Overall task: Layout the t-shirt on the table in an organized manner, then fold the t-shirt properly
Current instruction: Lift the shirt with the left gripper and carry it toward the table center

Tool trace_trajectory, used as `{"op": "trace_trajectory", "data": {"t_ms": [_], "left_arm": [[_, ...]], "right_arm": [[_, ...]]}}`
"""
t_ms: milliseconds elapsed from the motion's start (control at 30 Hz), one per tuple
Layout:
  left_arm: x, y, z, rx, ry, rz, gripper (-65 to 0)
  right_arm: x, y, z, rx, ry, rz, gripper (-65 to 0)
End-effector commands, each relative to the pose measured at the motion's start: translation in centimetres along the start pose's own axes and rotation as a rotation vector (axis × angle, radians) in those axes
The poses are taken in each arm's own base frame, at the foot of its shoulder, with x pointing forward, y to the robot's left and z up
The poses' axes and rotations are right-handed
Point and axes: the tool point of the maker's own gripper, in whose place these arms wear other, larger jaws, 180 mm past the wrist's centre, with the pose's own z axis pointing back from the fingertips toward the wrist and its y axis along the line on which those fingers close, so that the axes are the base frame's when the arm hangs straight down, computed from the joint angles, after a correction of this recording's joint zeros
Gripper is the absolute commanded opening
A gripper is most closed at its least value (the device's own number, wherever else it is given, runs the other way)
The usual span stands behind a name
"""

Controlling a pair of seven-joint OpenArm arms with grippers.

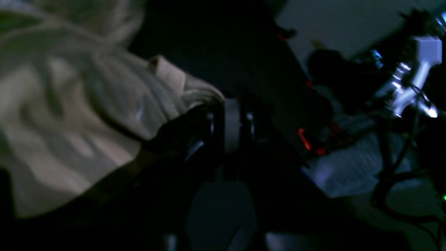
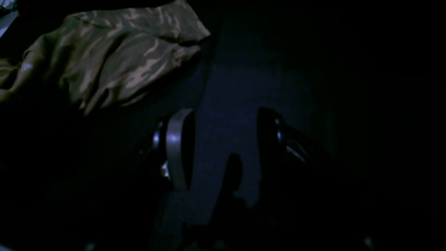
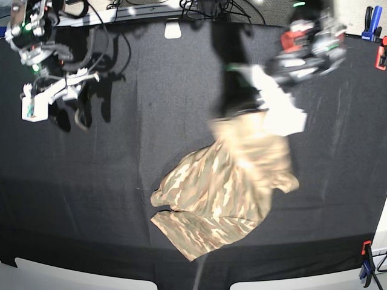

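Shirt lifted by one gathered pinch; layout at risk.

The table (image 3: 121,181) lies below both grippers. The t-shirt (image 3: 224,193) hangs bunched beneath the left gripper (image 1: 217,104), whose jaws are clamped tight on a wad of fabric; its lower part rests crumpled on the cloth. The right gripper (image 2: 223,146) hovers well apart with jaws parted, holding nothing. Likely faults: the wad slipping free, or the garment settling twisted because only one point carries it.

Tan-olive camouflage t-shirt (image 3: 224,187), black table (image 3: 109,181)
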Motion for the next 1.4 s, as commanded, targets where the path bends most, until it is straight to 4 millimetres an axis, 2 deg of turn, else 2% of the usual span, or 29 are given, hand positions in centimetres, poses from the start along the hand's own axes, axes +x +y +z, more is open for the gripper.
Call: {"op": "trace_trajectory", "data": {"t_ms": [0, 133, 300, 400, 533, 600, 700, 833, 967, 1033, 1200, 1333, 1367], "left_arm": [[1.4, -1.4, -0.8, -0.050, -0.044, -0.028, -65.0], [2.2, -3.7, -3.0, -0.116, -0.053, -0.060, -65.0], [6.2, -5.2, -5.2, -0.120, -0.202, -0.124, -65.0], [8.8, -4.8, -6.1, -0.074, -0.257, -0.196, -65.0], [10.8, -3.5, -7.5, 0.019, -0.238, -0.275, -65.0], [11.3, -3.8, -7.7, 0.010, -0.233, -0.294, -65.0], [10.9, -3.3, -7.9, 0.030, -0.189, -0.318, -65.0], [11.3, -1.8, -7.8, 0.122, -0.188, -0.376, -65.0], [11.7, -0.9, -8.3, 0.154, -0.189, -0.377, -65.0], [11.0, -1.1, -9.4, 0.121, -0.165, -0.356, -65.0], [7.3, -1.9, -12.7, 0.054, -0.024, -0.368, -65.0], [7.0, -2.3, -13.3, 0.034, -0.010, -0.380, -65.0], [7.1, -2.5, -13.3, 0.028, -0.014, -0.374, -56.9]], "right_arm": [[1.4, 0.0, 0.1, 0.005, -0.044, 0.018, -37.0], [1.0, -0.2, 0.1, -0.006, -0.026, 0.043, -37.0], [0.0, -1.8, 0.4, -0.067, 0.042, 0.122, -37.0], [0.0, -4.4, 1.3, -0.157, 0.078, 0.168, -37.0], [1.9, -10.2, 4.3, -0.371, 0.052, 0.183, -37.0], [2.9, -12.4, 6.0, -0.443, 0.035, 0.174, -37.0], [3.7, -13.8, 7.5, -0.487, 0.015, 0.163, -37.0], [3.7, -14.4, 8.0, -0.509, 0.027, 0.163, -37.0], [3.9, -13.8, 7.7, -0.469, -0.004, 0.104, -37.0], [4.2, -13.1, 7.4, -0.431, -0.030, 0.053, -37.0], [4.8, -10.8, 6.5, -0.287, -0.081, -0.006, -37.0], [5.2, -10.4, 6.5, -0.266, -0.106, -0.034, -37.0], [5.2, -10.4, 6.4, -0.266, -0.106, -0.034, -37.0]]}}
